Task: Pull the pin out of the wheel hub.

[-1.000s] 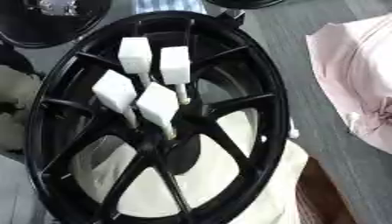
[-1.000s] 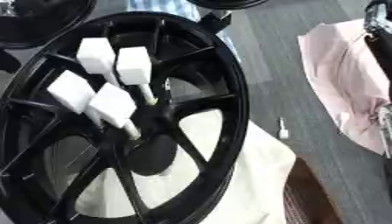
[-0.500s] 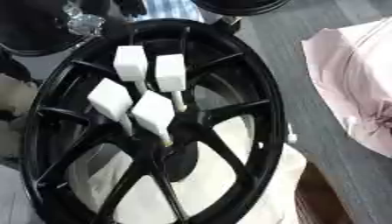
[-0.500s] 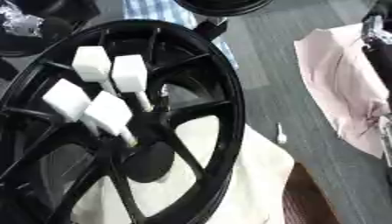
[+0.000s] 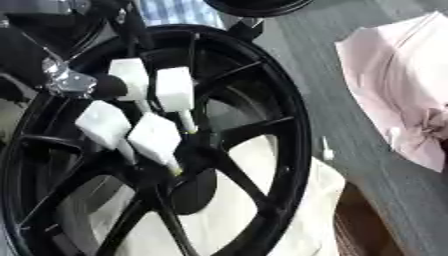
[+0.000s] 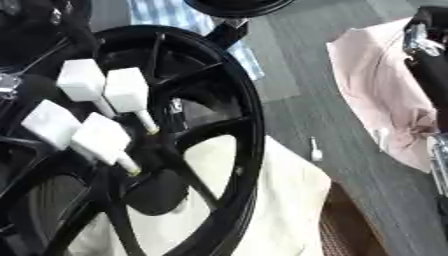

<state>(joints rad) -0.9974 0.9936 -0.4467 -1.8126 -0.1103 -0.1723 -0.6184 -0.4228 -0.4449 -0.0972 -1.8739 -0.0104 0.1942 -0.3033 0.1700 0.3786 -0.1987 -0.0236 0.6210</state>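
Four pins (image 5: 175, 95): white-headed, all seated in the wheel hub (image 5: 179, 165), none out.
Left hand (image 5: 66, 80): closing on the upper-left pin, fingers unclear.
Next: grip, pull straight out.

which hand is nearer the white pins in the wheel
Left. The left hand is just left of the pins; the right hand sits far right, over the pink cloth.

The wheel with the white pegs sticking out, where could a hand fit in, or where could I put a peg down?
Crowded: the four white pins cluster tight at the hub of the black wheel. Freer: the gaps between spokes at the lower right, showing cream cloth, and the grey floor strip between the wheel's rim and the pink cloth.
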